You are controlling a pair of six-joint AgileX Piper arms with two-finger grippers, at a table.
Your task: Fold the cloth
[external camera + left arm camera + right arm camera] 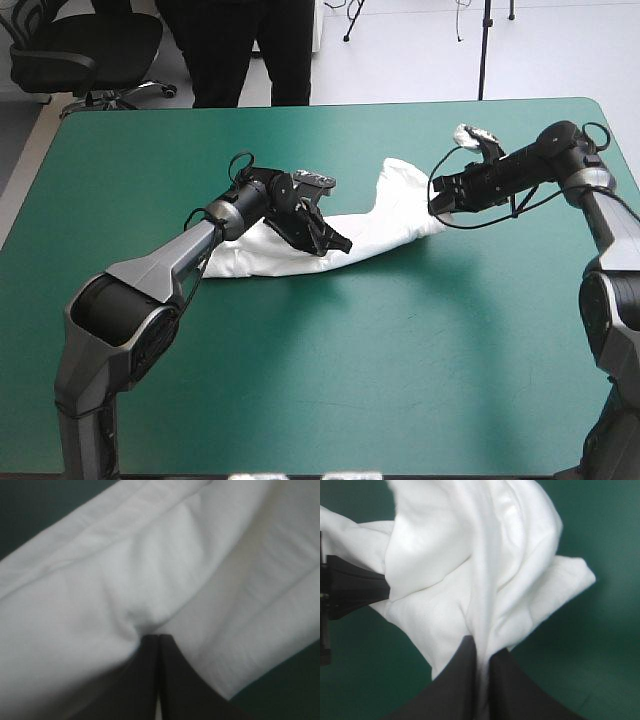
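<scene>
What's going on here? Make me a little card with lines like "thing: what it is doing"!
Thing being worked on: T-shirt, white, bunched into one long crumpled strip
Where it is: near the middle of the table, on the teal-green cover
Left gripper: black fingers closed, holding nothing, on the strip's left part
Right gripper: black fingers pinched on the T-shirt's right end
How the cloth sits: running between the two grippers
Fold: not neat yet, still wrinkly

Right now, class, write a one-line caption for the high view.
Left gripper rests closed and empty on the white T-shirt mid-length, right gripper pinches its right end, on the teal-green table.
</scene>
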